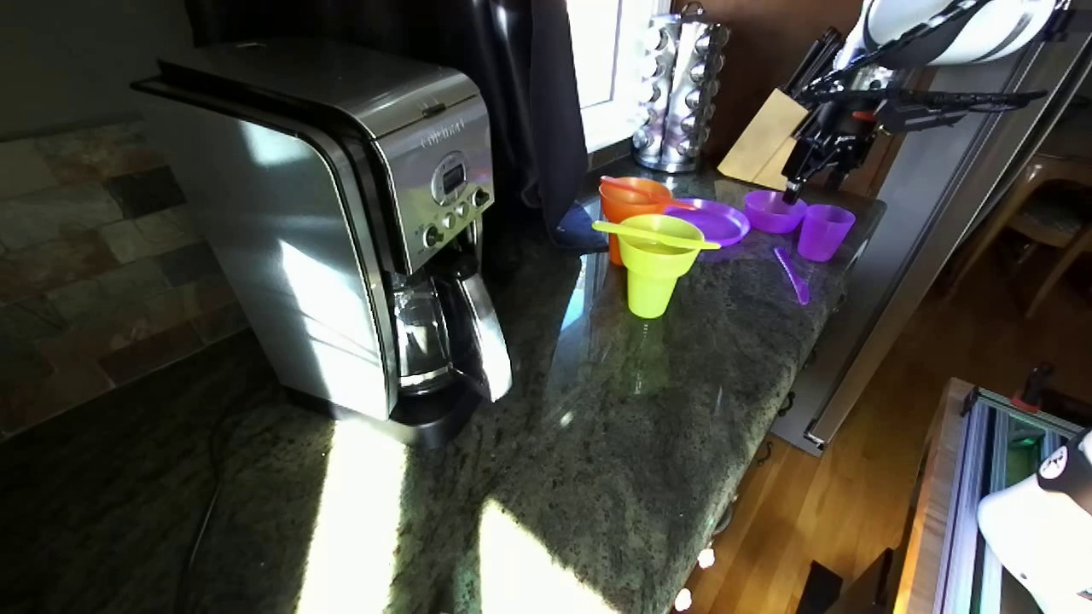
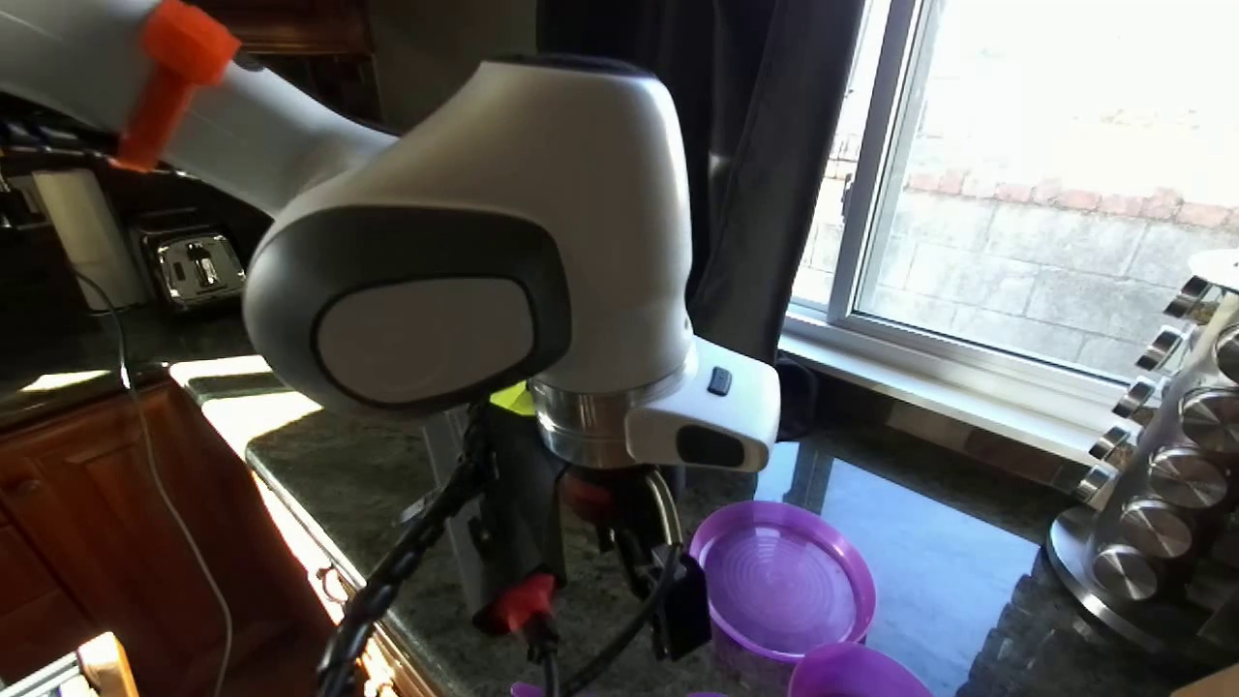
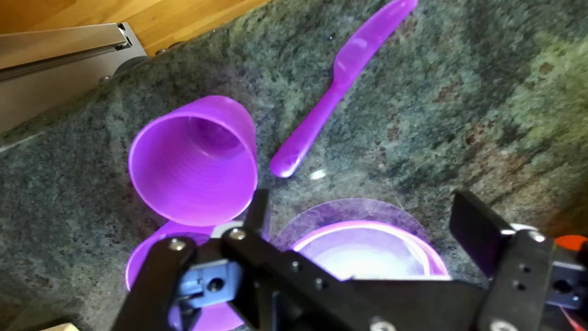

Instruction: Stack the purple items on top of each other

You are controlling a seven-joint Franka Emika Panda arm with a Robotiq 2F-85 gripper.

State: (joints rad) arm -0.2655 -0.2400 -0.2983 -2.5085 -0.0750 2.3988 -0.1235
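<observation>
The purple items are a plate, a bowl, a cup and a knife, lying apart on the dark stone counter. The plate is flat; it shows in an exterior view and, partly hidden by the gripper, in the wrist view. The bowl is mostly behind a finger in the wrist view. The cup stands upright beside the bowl, also in the wrist view. The knife lies near the cup. My gripper is open and empty, above the plate and bowl area.
A yellow-green cup stack with a knife on top stands before an orange stack. A spice rack and knife block stand at the back. A coffee maker stands nearer the camera. The counter edge is close to the cup.
</observation>
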